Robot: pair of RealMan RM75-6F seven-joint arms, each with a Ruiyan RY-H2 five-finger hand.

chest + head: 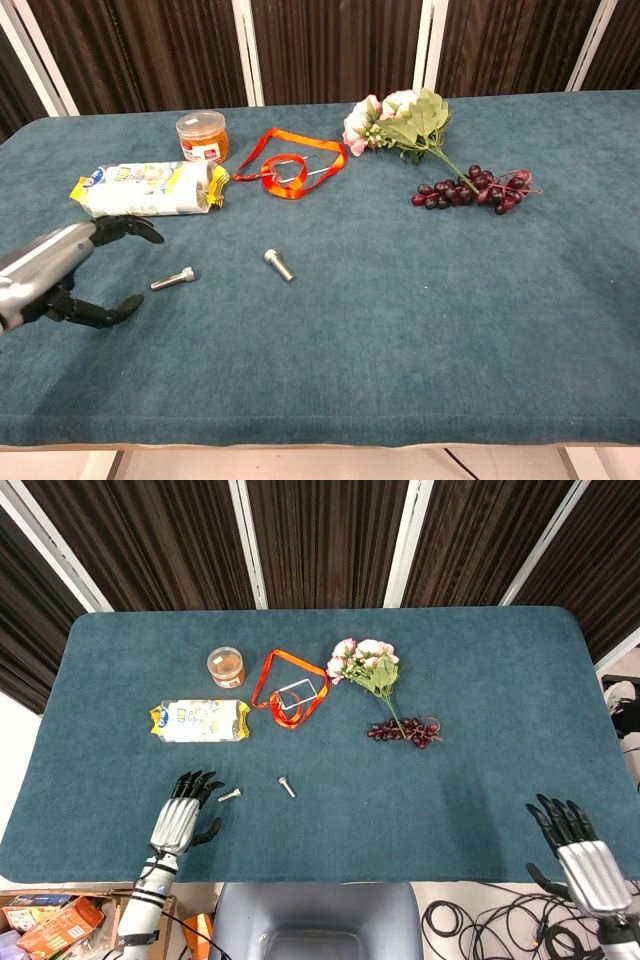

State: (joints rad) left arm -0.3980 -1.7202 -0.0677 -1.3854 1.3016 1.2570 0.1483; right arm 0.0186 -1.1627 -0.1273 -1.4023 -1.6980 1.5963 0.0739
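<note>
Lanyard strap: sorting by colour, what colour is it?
Orange; the lanyard shows best in the chest view.

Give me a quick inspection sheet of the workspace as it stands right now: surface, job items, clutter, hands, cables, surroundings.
Surface: teal cloth table, flat.
Job's things: two bolts; left bolt lies nearest the left hand, right bolt lies apart from it.
Clutter: snack packet, clear-lidded jar with orange contents, orange lanyard with a clear badge holder, flower sprig, grape bunch.
Hands: left hand holds nothing, fingers apart, near the front edge; right hand holds nothing, fingers apart, at the front right corner.
Cables: black cables on the floor in front of the table.
Surroundings: dark curtain with white posts; boxes at lower left.
</note>
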